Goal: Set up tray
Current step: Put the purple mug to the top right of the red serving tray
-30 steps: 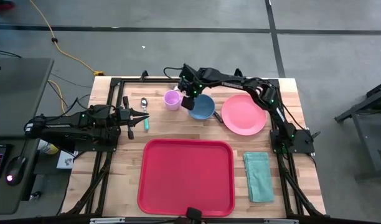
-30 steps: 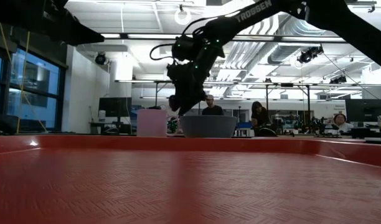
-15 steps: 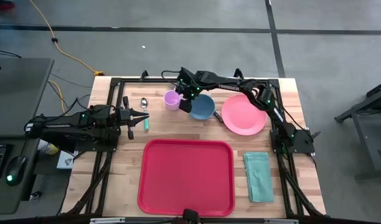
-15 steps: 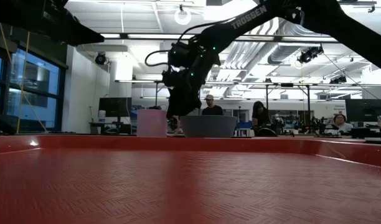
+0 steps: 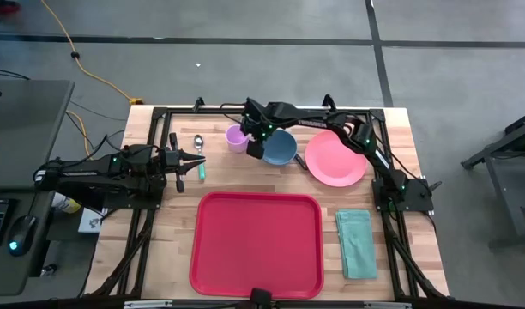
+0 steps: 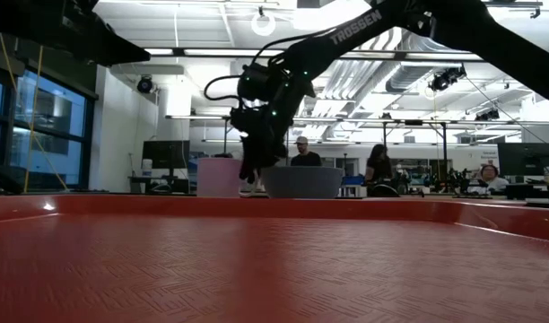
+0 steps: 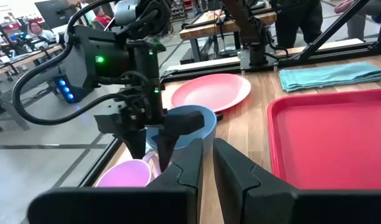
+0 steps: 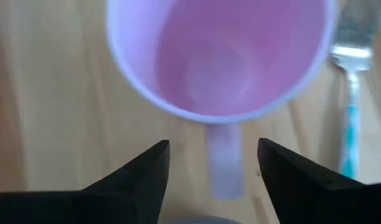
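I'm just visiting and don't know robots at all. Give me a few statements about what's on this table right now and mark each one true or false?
1. The red tray has nothing on it. True.
2. The right gripper is open, straddling the handle of the pink mug. True.
3. The pink plate sits on the tray. False: it lies on the wooden table, beside the blue bowl.
4. The folded teal cloth lies on the left arm's side of the tray. False: it lies on the right arm's side.
5. The left gripper waits near the spoon, away from the mug. True.
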Tool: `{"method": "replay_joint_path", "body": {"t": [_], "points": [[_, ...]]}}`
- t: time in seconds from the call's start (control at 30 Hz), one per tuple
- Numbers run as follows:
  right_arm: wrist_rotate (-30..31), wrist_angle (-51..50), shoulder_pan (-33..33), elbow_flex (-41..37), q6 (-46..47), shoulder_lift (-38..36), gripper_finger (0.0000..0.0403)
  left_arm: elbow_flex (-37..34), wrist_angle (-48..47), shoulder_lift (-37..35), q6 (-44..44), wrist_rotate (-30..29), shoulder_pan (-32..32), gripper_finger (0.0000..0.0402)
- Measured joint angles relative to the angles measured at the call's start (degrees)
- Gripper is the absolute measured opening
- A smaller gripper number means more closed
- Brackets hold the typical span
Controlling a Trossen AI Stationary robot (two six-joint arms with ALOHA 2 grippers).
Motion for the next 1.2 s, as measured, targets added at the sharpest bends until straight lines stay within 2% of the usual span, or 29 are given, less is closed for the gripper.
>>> {"method": "replay_joint_path", "body": {"t": [0.17,0.53,0.8,0.93,1.1,1.2], "points": [[0.5,0.5,0.0,0.0,-0.2,0.0,0.0168,0.0,0.0,0.0,0.0,0.0,0.0,0.0067],[0.6,0.9,0.0,0.0,-0.3,-0.1,0.0027,0.0,0.0,0.0,0.0,0.0,0.0,0.0067],[3.4,0.7,0.1,0.2,-0.7,-0.2,0.003,0.0,0.0,0.0,0.0,0.0,0.0,0.0067],[3.9,-0.1,0.2,3.0,-1.8,-0.2,0.0028,0.0,0.0,0.0,0.3,0.0,0.0,0.0067],[5.9,-3.2,0.6,11.8,-3.4,-0.2,0.0028,0.0,0.1,0.0,0.9,0.0,0.0,0.0067],[5.9,-10.4,1.0,19.9,-2.7,-0.2,0.0028,0.0,0.1,0.0,0.9,0.0,0.0,0.0067]]}}
